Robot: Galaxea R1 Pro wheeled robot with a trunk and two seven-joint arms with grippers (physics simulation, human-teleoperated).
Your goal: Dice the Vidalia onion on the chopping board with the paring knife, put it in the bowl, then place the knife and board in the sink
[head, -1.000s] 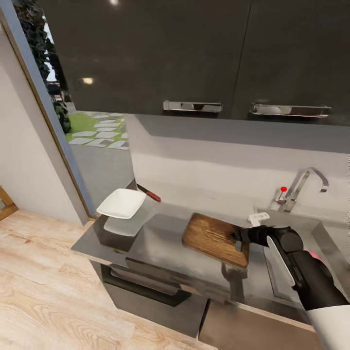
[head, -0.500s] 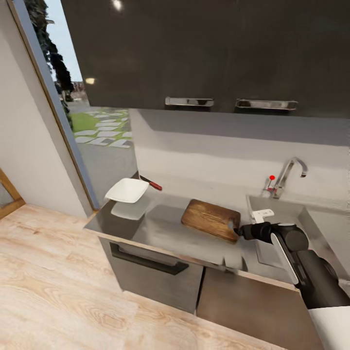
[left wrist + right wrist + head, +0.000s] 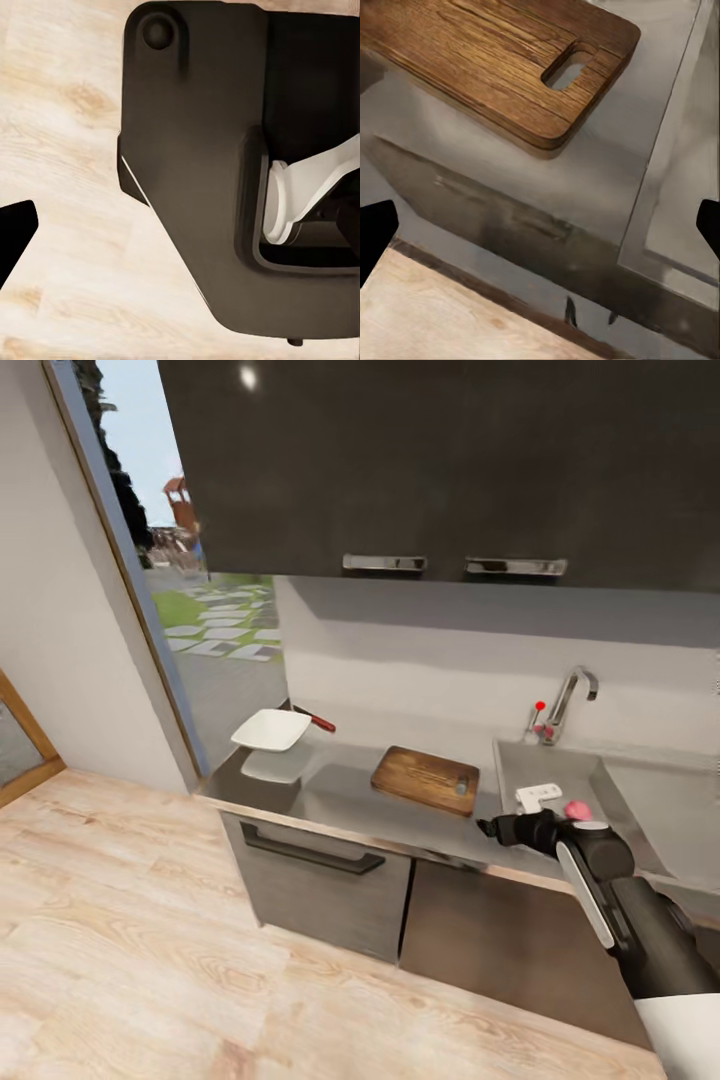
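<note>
At the far left of the head view an open doorway (image 3: 200,610) gives onto grass and stepping stones, with pale wood floor (image 3: 120,920) in front. Next comes the bowl (image 3: 271,730), white and squarish, on the left end of the desk (image 3: 340,800), with the paring knife (image 3: 314,719) just behind it, red handle toward the right. Further right the chopping board (image 3: 426,780) lies flat on the desk, slot handle at the end nearer the sink (image 3: 560,785). The faucet (image 3: 568,700) and a small red knob (image 3: 540,707) stand behind the basin. A pink thing (image 3: 577,810) (too small to identify) shows in the sink beside the right arm. The right tool (image 3: 490,828) hovers at the desk's front edge, off the board; its tips sit wide apart in the right wrist view, empty. Whether the left tool (image 3: 15,232) is wide or narrow I cannot tell. No writing is readable.
</note>
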